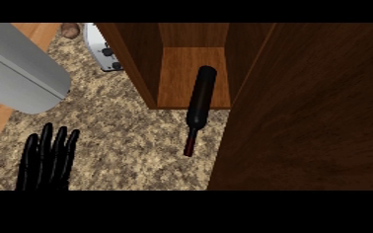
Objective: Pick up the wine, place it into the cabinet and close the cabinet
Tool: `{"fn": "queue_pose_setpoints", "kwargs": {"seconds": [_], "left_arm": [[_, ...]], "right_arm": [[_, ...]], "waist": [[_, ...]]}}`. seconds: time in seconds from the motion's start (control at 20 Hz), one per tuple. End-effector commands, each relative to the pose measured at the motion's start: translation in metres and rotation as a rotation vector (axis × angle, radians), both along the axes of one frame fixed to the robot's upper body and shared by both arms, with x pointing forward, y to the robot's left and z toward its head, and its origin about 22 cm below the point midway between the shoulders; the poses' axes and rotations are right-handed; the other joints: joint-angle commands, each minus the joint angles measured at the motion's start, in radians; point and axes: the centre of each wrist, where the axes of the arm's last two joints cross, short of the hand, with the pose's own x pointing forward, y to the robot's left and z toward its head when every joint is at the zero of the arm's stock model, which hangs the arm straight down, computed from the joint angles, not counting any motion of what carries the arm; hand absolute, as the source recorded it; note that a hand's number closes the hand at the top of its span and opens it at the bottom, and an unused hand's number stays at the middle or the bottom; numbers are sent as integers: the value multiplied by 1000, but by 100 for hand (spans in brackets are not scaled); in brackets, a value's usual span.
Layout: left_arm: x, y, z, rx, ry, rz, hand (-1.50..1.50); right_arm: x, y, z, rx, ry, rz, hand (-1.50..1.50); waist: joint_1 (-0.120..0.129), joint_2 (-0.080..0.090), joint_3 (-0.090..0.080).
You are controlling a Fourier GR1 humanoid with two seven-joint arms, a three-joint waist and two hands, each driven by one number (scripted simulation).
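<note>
Right now the wine bottle (200, 106) is lying on its side, half in and half out of the cabinet (191, 54). Its dark body is resting on the cabinet's wooden floor, and its narrow neck is sticking out over the front edge, pointing toward the near side above the speckled counter (124, 128). The bottle is tilting slightly, with the neck end a little further left than the base.

Only the left hand (48, 158) is showing. It is sitting at the near left corner of the view, over the counter, with its black fingers straight and pointing away toward the far side, relaxed and grasping nothing. The bottle is lying well apart from it, off to the right and a bit further away, with bare counter between them. Nothing is touching the bottle.

The cabinet door (299, 113) is standing open, filling the right side of the view as a big dark wooden panel just beside the bottle's neck.

At the far left, a grey rounded object (29, 74) is covering part of the counter, and a white appliance with dark knobs (102, 52) is sitting just left of the cabinet's side wall.
</note>
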Motion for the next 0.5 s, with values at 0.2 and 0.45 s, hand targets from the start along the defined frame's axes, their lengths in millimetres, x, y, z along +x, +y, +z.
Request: {"fn": "queue_pose_setpoints", "kwargs": {"seconds": [0.2,0.45], "left_arm": [[-7,44,20,-6,-6,25,-150],[1,77,20,24,9,37,-150]], "right_arm": [[-40,17,24,51,-96,199,150],[-51,41,30,58,-90,264,150]], "waist": [[6,-2,-1],[3,-3,-2]]}}
